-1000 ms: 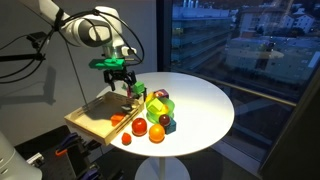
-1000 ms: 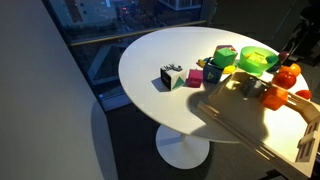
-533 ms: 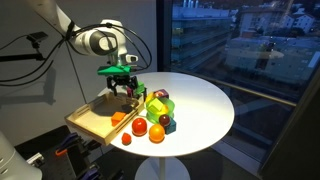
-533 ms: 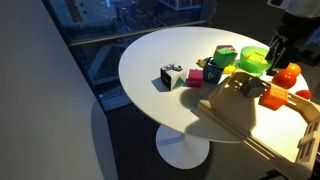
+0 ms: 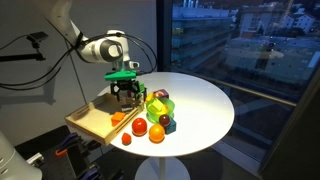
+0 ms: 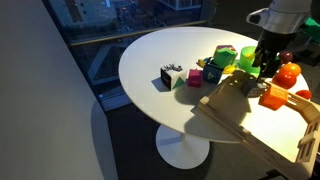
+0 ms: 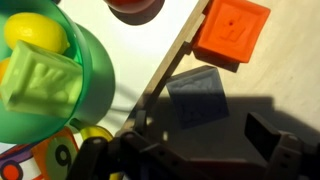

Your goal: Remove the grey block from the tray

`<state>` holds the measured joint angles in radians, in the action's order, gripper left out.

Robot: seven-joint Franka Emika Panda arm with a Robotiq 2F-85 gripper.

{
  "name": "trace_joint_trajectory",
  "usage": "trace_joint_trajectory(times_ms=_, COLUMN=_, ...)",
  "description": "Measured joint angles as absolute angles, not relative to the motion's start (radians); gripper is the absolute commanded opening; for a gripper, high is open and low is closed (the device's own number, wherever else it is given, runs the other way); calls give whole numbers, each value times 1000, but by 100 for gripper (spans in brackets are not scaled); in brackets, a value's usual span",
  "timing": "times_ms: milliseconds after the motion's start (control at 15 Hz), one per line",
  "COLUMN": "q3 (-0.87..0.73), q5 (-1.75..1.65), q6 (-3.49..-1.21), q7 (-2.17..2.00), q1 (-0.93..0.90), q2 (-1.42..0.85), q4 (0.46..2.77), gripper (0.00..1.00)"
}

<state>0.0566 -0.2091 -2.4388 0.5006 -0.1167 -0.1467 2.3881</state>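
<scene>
Wrist view puts the small plain grey cube-shaped block (image 7: 197,97) at centre frame for you, lying inside the shallow light-wood tray (image 7: 172,58) just beside its rim, with a flat orange square block (image 7: 232,30) at upper right. Your gripper (image 7: 185,150) comes in from the bottom edge with its dark fingers (image 7: 275,140) spread wide, and the grey block lies just above the gap. In both exterior views the gripper (image 5: 124,95) (image 6: 264,70) hangs low over the tray (image 5: 88,122) (image 6: 235,115).

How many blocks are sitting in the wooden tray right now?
2: the grey block lies below the open gripper fingers, and an orange block lies beside it, apart. The arm may hide others in the tray.
</scene>
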Motion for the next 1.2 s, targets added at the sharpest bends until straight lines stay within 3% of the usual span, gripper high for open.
trace_joint_trajectory(times_ms=933, q3=87, q5=-209, q6=-2452, q7=565, q1=-100, q2=-253, q4=2367, gripper=100)
trace_joint_trajectory(times_ms=1067, q3=93, q5=-209, q6=-2457, q7=569, q1=-100, q2=-264, q4=2364, gripper=74)
trace_joint_trajectory(times_ms=1200, q3=98, q5=-209, q6=-2459, q7=569, q1=-100, q2=-273, q4=2358, gripper=58)
